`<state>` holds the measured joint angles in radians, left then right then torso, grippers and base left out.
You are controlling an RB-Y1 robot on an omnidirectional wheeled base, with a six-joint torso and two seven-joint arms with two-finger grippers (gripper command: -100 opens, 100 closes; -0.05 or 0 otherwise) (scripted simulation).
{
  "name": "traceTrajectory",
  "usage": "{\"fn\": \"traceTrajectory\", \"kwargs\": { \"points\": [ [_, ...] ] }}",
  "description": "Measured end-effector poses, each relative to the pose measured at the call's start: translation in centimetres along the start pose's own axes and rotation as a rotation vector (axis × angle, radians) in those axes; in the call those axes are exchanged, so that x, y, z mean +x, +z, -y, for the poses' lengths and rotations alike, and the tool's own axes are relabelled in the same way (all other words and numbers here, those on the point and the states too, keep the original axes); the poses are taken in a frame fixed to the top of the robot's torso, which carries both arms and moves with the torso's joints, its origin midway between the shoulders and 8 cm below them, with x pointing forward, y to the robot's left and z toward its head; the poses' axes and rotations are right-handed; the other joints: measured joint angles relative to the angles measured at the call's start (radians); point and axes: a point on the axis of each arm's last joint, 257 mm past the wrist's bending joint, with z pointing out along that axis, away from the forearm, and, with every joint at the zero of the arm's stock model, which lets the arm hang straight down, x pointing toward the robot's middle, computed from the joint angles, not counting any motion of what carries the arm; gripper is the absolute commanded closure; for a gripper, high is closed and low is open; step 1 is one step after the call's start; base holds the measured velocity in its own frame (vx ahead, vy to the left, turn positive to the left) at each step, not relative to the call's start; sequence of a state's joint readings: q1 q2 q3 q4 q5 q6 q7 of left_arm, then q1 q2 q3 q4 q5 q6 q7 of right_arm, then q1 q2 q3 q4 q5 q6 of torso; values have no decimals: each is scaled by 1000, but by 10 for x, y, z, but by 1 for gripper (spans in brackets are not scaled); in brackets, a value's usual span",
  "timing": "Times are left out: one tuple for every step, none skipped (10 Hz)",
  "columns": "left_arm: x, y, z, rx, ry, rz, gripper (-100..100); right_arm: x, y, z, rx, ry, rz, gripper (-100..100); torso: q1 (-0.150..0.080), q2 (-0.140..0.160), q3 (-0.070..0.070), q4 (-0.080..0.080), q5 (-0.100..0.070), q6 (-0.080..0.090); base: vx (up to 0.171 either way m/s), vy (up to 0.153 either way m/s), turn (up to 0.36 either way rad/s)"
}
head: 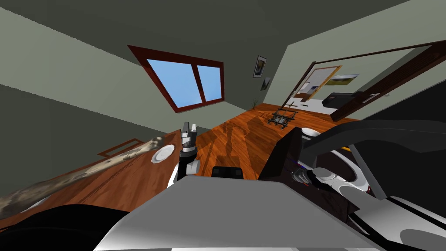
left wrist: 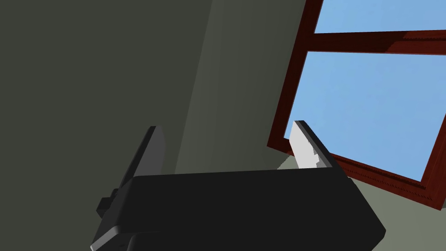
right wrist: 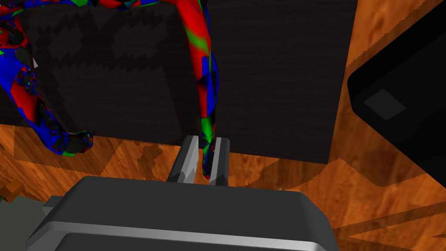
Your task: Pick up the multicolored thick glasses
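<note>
The right gripper (right wrist: 206, 141) is clamped on the multicolored thick glasses (right wrist: 204, 74): its two fingers (right wrist: 188, 159) stand almost together, pressing the tip of one temple arm between them. The frame is a patchwork of red, blue and green. Two temple arms can be counted in the right wrist view, the pinched one and a second that curls away to the side and ends free (I cannot tell whether it touches anything). Behind the glasses lies one dark block of furniture (right wrist: 270, 78), its edge just past the fingertips, with orange-brown wooden floor (right wrist: 383, 183) around it.

The left gripper (left wrist: 226, 126) is empty, its two fingers spread wide apart. In the head view it is held up (head: 190, 127) near a wooden table (head: 122, 174).

Two white round plates show in the head view: one (head: 162, 154) on that table, one (head: 310, 131) beyond the dark furniture. One wire basket (head: 282, 117) sits on the floor farther off.
</note>
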<state>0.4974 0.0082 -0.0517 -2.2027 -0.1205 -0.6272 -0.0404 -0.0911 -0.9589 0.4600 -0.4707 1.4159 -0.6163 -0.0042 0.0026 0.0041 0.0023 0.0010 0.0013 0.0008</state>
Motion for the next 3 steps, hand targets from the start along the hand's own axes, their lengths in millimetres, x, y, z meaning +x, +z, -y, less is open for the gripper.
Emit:
{"fn": "traceTrajectory", "kwargs": {
  "points": [
    [0, 0, 0, 0, 0, 0, 0, 1, -3, 3, -2, -9, -4, 100, 1, 0, 0, 0, 0, 0, -14, 32, -3],
    [0, 0, 0, 0, 0, 0, 0, 0, -4, 2, -4, -10, -4, 100, 0, -1, 0, 0, -1, -1, -5, 11, 0],
    [0, 0, 0, 0, 0, 0, 0, 0, -4, 2, -5, -7, -3, 0, -2, -2, -1, 0, -1, -1, 0, 0, 0]
  ]
}}
